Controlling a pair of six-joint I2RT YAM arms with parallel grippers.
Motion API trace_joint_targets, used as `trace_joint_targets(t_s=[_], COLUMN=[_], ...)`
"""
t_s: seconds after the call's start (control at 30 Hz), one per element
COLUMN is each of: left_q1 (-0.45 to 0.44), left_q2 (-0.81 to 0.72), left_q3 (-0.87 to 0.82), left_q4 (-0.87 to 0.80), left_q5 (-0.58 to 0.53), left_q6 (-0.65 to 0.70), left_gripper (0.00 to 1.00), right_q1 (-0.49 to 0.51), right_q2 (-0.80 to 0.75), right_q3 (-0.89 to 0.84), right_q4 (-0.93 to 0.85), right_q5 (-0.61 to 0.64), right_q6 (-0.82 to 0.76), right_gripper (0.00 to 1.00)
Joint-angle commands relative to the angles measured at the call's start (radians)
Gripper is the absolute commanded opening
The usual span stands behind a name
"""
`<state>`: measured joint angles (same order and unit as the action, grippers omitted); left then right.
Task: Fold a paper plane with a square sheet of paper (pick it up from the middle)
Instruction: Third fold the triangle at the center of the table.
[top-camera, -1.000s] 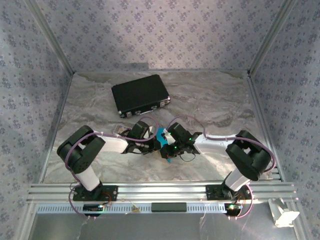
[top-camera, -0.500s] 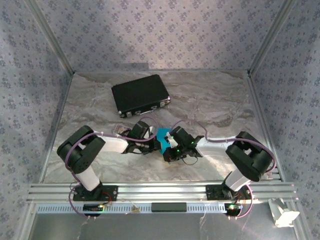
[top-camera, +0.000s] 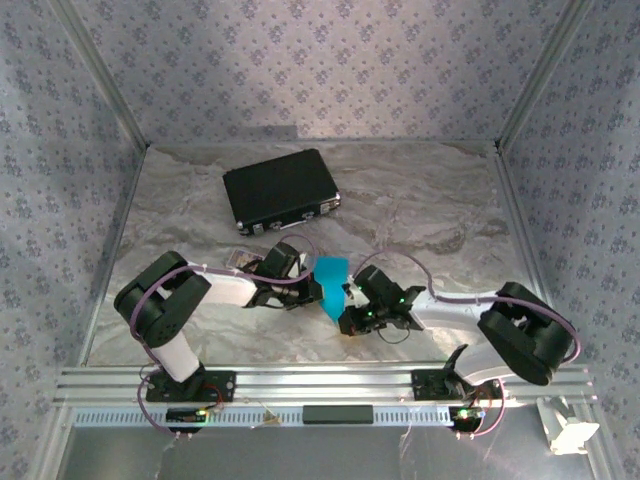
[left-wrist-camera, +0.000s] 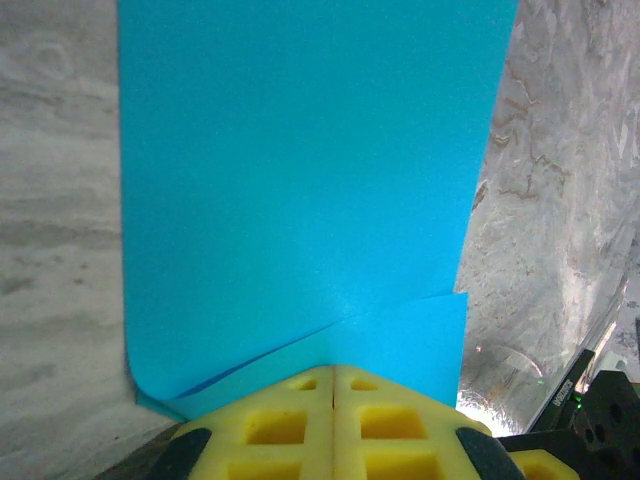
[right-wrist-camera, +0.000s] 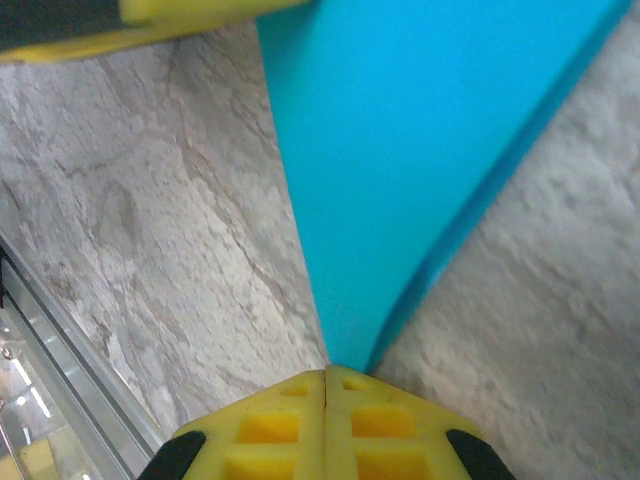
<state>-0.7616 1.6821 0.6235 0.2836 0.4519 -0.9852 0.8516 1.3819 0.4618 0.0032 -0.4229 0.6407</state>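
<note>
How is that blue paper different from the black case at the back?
The paper is bright blue, thin and smaller; the case is black and boxy. The paper is pinched by the left gripper and right gripper; the case lies flat on the table, untouched.

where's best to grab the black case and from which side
On the black case, probably the near long edge with the latches, coming in low from the robot's side: it lies flat, its lid likely too broad to span from above.
</note>
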Motion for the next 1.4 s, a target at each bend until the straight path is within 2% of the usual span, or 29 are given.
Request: trace_joint_targets(t_s=[0.0, 0.2, 0.4, 0.63, 0.83, 1.13, 1.37], left_q1=[-0.005, -0.031, -0.058, -0.058, -0.058, -0.045, -0.033], left_q2=[-0.002, -0.021, -0.059, -0.072, -0.062, -0.066, -0.071], left_q3=[-0.013, -0.021, -0.047, -0.048, -0.042, -0.040, -0.051], left_q4=[-0.072, -0.071, -0.060, -0.055, -0.051, -0.083, -0.092], left_q5=[-0.057, -0.141, -0.218, -0.214, -0.209, -0.211, -0.212], left_q6=[0.005, -0.054, -0.109, -0.102, -0.099, -0.082, -0.081], left_gripper=[0.00, 0.00, 0.00, 0.00, 0.00, 0.00, 0.00], right_q1=[0.007, -0.051, -0.051, -0.047, -0.027, -0.022, -0.018], right_q2=[-0.061, -0.091, 0.000, 0.172, 0.236, 0.242, 0.133], right_q3=[0.005, 0.073, 0.158, 0.252, 0.287, 0.170, 0.077], right_q4=[-0.112, -0.129, -0.069, -0.015, -0.022, -0.038, -0.049], right_q5=[0.026, -0.020, -0.026, 0.003, 0.018, 0.042, 0.046], right_q6=[0.019, 0.003, 0.019, 0.065, 0.057, 0.045, 0.044], right_gripper=[0.05, 0.05, 0.05, 0.04, 0.05, 0.05, 0.05])
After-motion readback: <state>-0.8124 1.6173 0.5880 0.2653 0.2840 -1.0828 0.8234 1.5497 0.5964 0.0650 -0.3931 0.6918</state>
